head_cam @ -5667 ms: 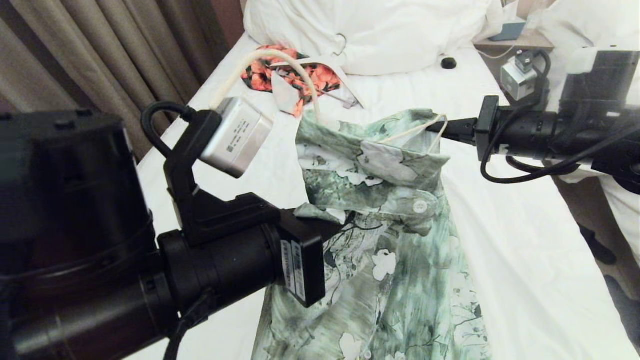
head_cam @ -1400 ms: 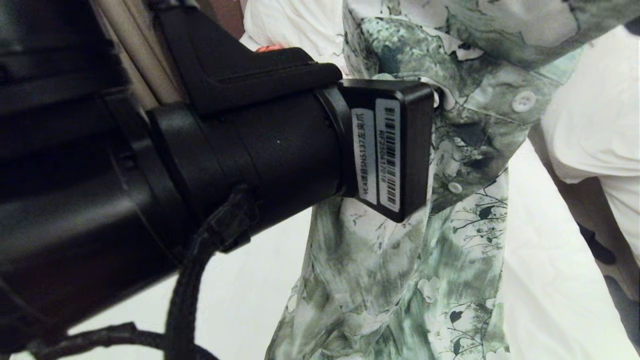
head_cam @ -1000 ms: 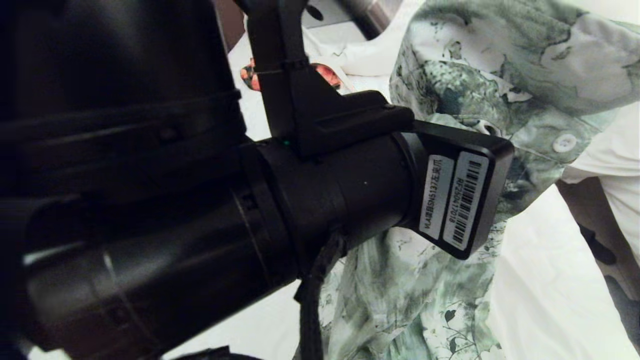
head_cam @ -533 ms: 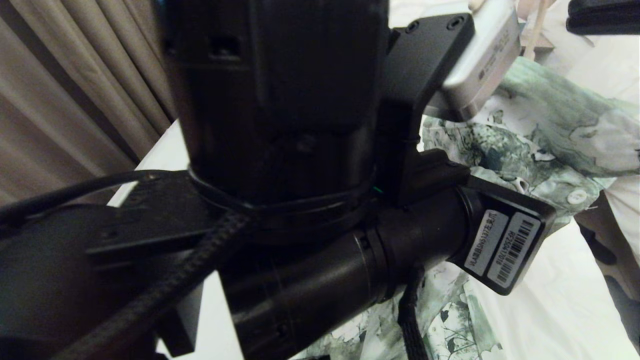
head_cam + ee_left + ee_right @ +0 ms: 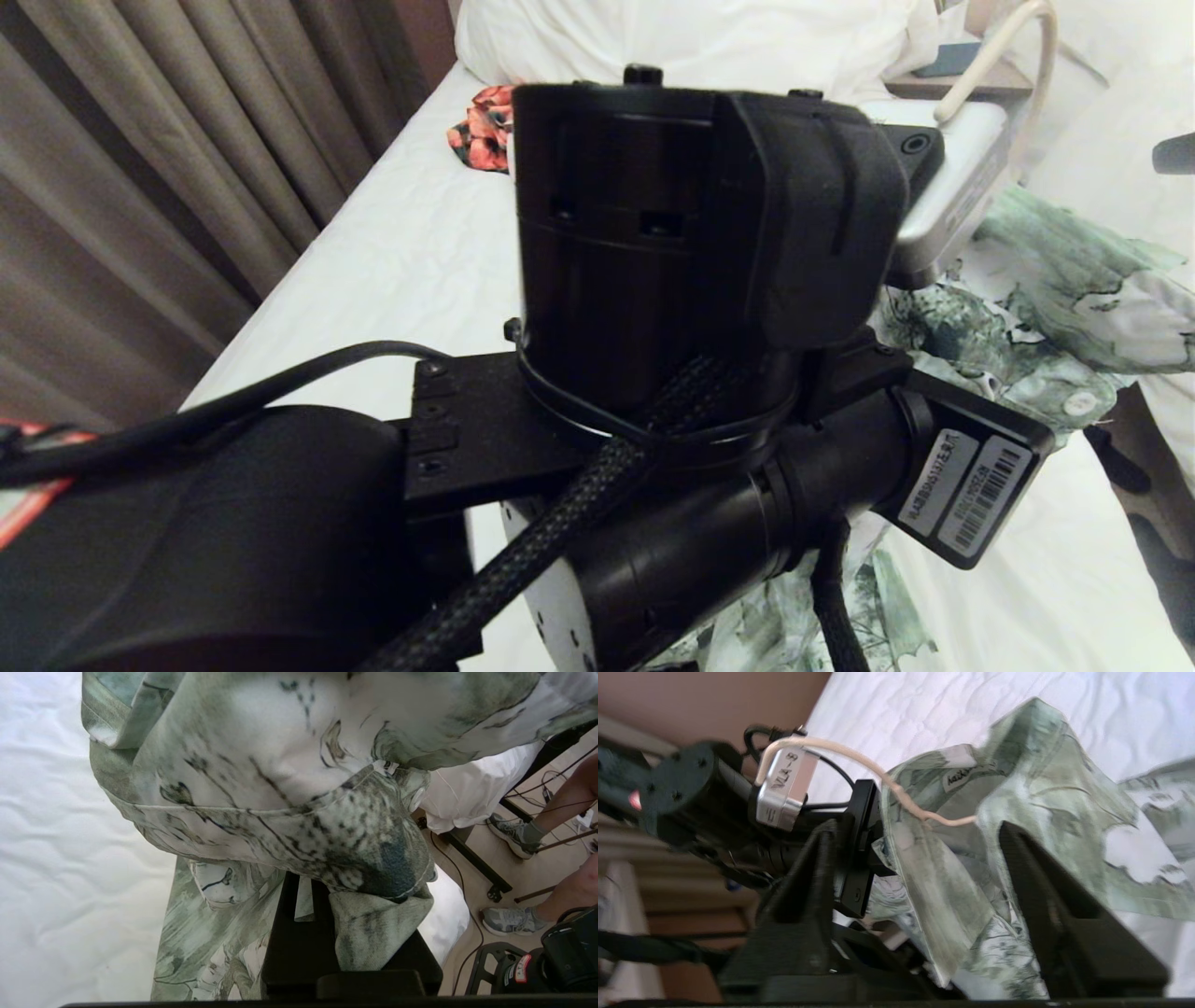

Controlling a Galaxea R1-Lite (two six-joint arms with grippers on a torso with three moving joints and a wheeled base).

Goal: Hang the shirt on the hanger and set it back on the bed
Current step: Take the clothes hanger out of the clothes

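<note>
Head view is mostly blocked by the left arm, which crosses the frame from lower left to right. Behind it: the bed with white sheet, pillows at the far end, an orange-red garment near them, curtains along the robot's left.

Left gripper: fingers together, clamped on a fold of the shirt. The fabric bunches over and around the fingers and hangs up off the sheet; more of the shirt lies flat on the bed below. In the head view the shirt shows only past the left wrist, on the right side, one white button visible.

Right gripper: fingers spread wide, nothing between them gripped. The shirt sits just ahead of the two fingers, with a fold drooping down into the gap. Can't tell if either finger touches the cloth.

Camera cable: a thin cream wire is visible, running from the left wrist's camera box across to the shirt and disappearing into the fabric near the neck label. The hanger is hidden behind the left arm, on the bed by the orange-red garment. Not held by the right gripper.

Left wrist view also catches floor beside the bed, with cables and a person's legs in grey shoes.
</note>
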